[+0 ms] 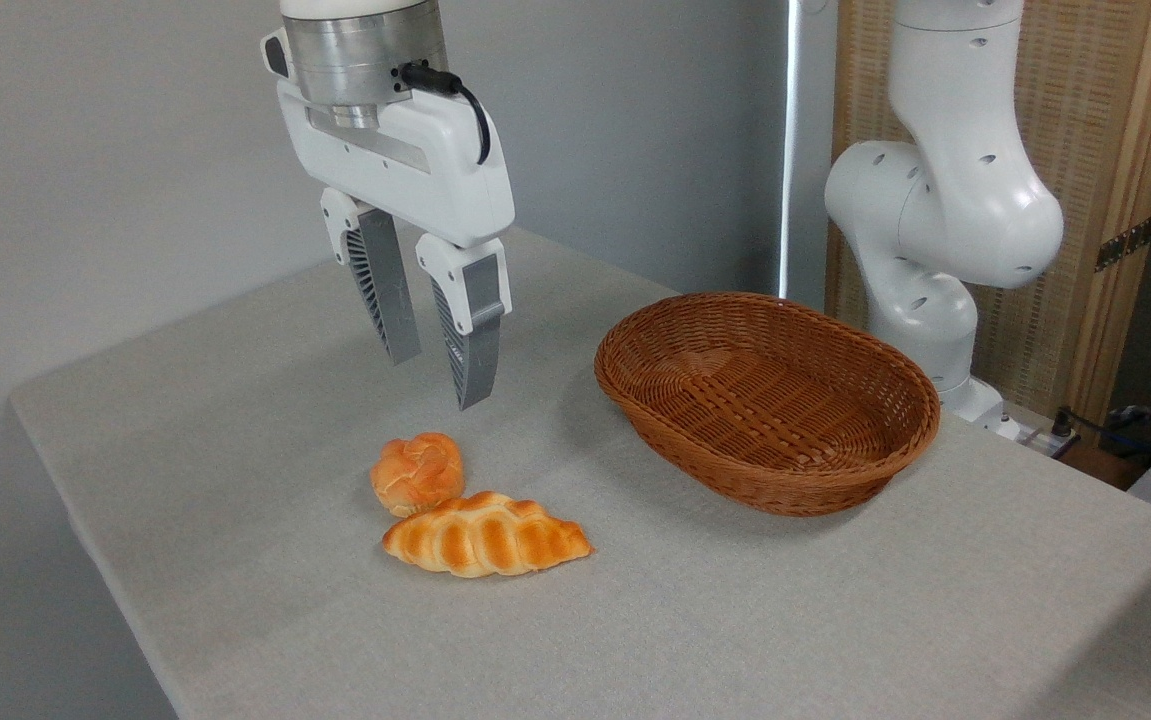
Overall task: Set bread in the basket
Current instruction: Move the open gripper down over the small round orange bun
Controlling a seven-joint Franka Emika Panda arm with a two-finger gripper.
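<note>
Near the front left part of the table (835, 620) lies the bread (417, 473), a small round bun of golden-orange colour with a knotted top that looks like a rose. It sits directly on the cloth, and its front side touches the braided loaf (486, 547), which is longer, pointed at both ends, and has browned ridges across its back. Above the bread, and a little toward the far edge, hangs the hand (438, 380). Its two grey ribbed fingers (468, 345) point down, are spread apart with a clear gap between them, and hold nothing. They are well above the bun and do not touch it.

The basket (695, 455) stands toward the right far side of the table, well apart from both breads. It is oval, brown, woven from wicker, shallow with sloping walls, and nothing lies inside it.

The table is covered with a light grey cloth of fine weave. Behind it is a plain grey wall (115, 150). At the right stands the white robot arm base (945, 220), before a wooden screen (1125, 130) with woven panels.
</note>
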